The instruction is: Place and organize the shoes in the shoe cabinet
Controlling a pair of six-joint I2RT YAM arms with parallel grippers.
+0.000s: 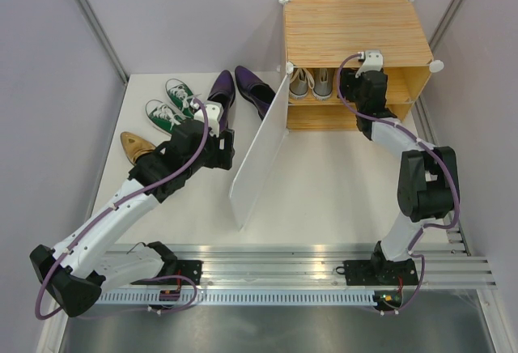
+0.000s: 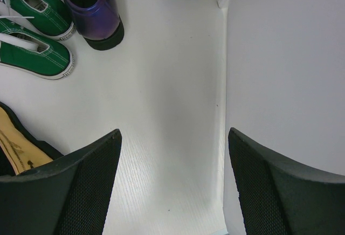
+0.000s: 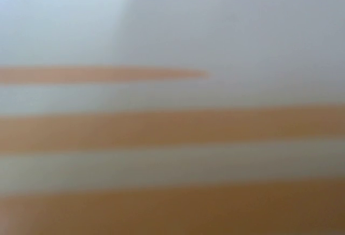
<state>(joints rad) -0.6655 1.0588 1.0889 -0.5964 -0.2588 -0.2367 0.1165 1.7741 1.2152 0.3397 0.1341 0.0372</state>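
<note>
Overhead, grey white-laced sneakers (image 1: 312, 84) sit in the bamboo-grain wooden shoe cabinet (image 1: 356, 29); the right claw (image 1: 362, 79) reaches there, state unclear. Left wrist: the left claw (image 2: 173, 184) hangs released above the white counter (image 2: 161, 100), holding still over a bare stretch. Right wrist: only blur.

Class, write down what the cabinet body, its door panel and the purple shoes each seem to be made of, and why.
Cabinet body: wood or wood-look board, matt; striped bamboo-like grain.
Door panel: smooth white sheet, perhaps plastic or coated board; flat, no grain.
Purple shoes: glossy leather or imitation; bright sheen on the upper.
</note>
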